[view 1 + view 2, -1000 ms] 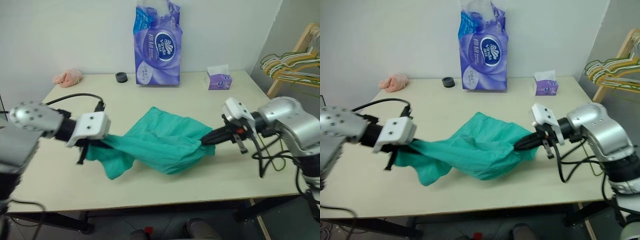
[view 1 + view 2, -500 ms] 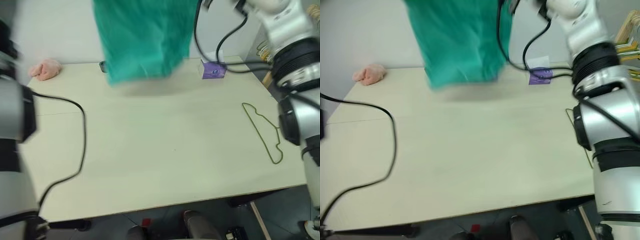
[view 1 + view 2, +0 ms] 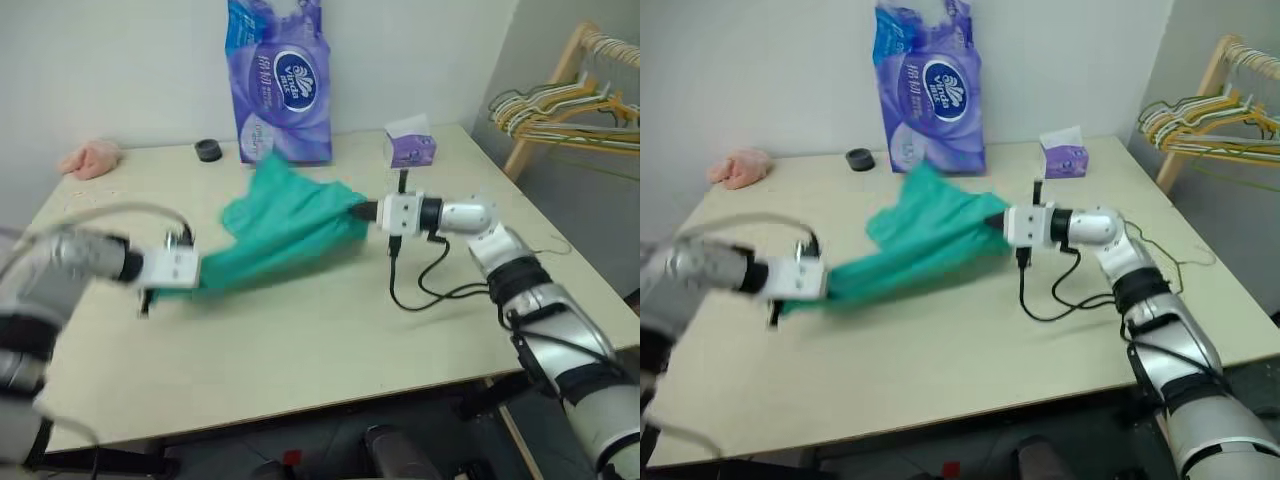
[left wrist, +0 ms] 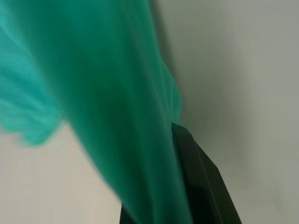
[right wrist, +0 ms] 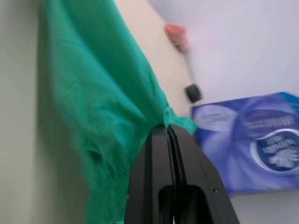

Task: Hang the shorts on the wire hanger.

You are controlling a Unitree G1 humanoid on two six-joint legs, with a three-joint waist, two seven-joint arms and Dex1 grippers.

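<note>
Above the pale tabletop hang the shorts, stretched between my two grippers near its middle. My left gripper is clamped on one end of them, my right gripper pinched tight on the other.

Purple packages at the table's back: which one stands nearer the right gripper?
The small purple tissue box, just behind the right gripper. The tall purple tissue-roll pack stands further left, beside the black ring.

shorts swung down from high overhead, now stretched low over table, wire hanger off to the right
</note>
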